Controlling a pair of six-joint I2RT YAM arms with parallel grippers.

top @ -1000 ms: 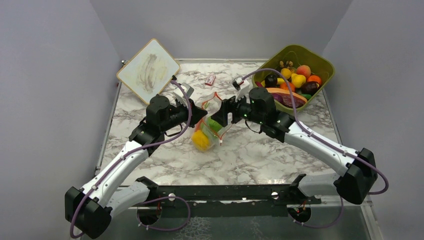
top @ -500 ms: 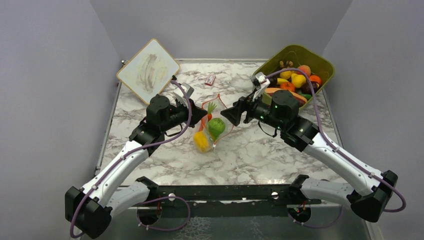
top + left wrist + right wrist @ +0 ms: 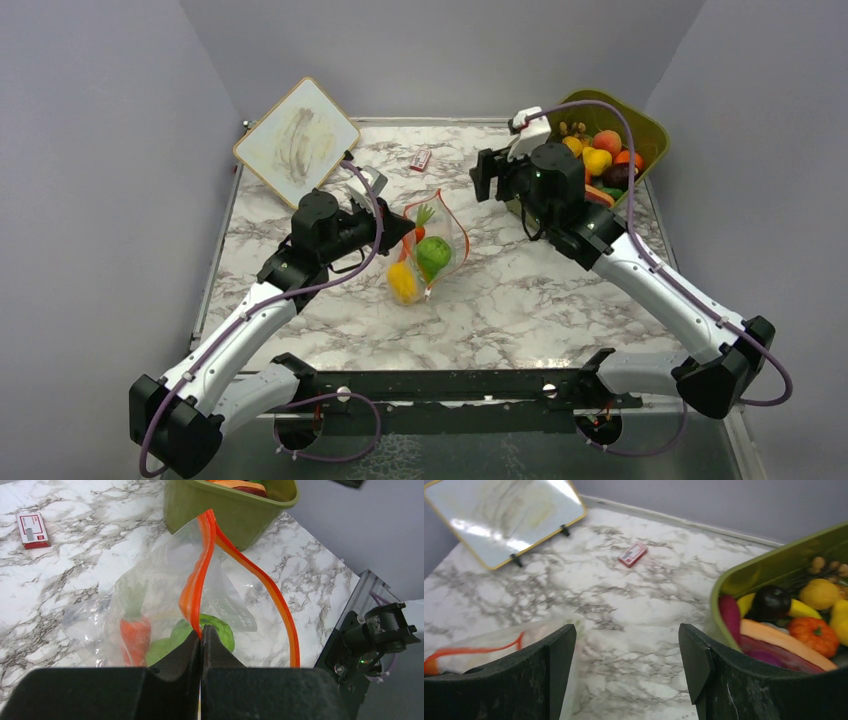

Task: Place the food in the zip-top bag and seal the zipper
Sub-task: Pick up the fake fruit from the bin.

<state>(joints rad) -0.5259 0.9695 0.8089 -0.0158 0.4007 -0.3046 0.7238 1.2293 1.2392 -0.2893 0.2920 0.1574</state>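
The clear zip-top bag [image 3: 432,240] lies at the table's middle, its orange-red zipper [image 3: 200,565] open in a loop. Inside are a toy carrot [image 3: 421,228], a green fruit [image 3: 433,255] and a yellow fruit [image 3: 402,282]. My left gripper [image 3: 404,232] is shut on one zipper edge [image 3: 201,632] and holds the mouth up. My right gripper [image 3: 484,176] is open and empty, raised between the bag and the olive-green tub [image 3: 650,128]. More toy food [image 3: 814,632] fills the tub. The bag's corner shows at the left of the right wrist view [image 3: 489,647].
A small red-white packet [image 3: 420,159] lies behind the bag. A yellow-framed white board [image 3: 296,141] leans at the back left. The tub stands at the back right corner, against the grey side wall.
My right gripper has pulled out of the bag's mouth and swung back and right toward the tub, open and empty. The bag has settled, its mouth still held by the left gripper.
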